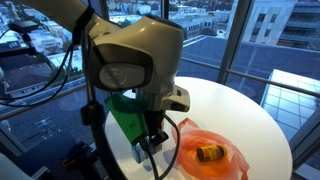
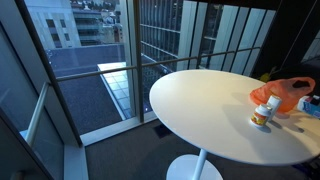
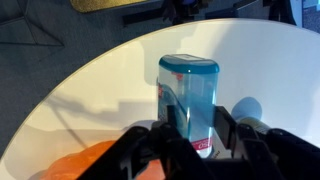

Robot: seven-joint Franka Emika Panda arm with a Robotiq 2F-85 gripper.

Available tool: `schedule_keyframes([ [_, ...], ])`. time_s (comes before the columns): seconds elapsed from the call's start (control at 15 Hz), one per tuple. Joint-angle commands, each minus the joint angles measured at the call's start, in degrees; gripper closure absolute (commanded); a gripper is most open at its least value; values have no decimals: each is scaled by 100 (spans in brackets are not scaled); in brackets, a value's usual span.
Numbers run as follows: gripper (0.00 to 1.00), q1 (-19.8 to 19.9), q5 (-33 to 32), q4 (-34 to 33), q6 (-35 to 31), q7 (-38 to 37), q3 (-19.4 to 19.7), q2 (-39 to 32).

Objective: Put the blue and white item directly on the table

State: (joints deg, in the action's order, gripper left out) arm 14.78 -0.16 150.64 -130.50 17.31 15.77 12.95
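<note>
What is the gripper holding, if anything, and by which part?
The box. The gripper appears to pinch it by two opposite sides, around the middle of its length, over the table.

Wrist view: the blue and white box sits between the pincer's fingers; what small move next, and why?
Probably lower it gently until it rests: the blue and white box lies roughly level in the pincer over bare table, outside the orange bag, but whether it touches is unclear.
</note>
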Motion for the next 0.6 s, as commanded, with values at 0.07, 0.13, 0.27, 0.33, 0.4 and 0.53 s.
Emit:
schedule_keyframes([
  [0.07, 82, -199, 376, -138, -130, 398, 73, -445],
  [0.13, 82, -225, 471, -171, -158, 442, 66, -545],
  [0.27, 82, -268, 661, -243, -317, 510, 40, -769],
  [0.33, 82, -278, 731, -297, -416, 531, 24, -904],
  [0.4, 82, -283, 808, -344, -482, 563, 11, -1021],
  [0.53, 82, -286, 959, -445, -577, 633, -21, -1253],
])
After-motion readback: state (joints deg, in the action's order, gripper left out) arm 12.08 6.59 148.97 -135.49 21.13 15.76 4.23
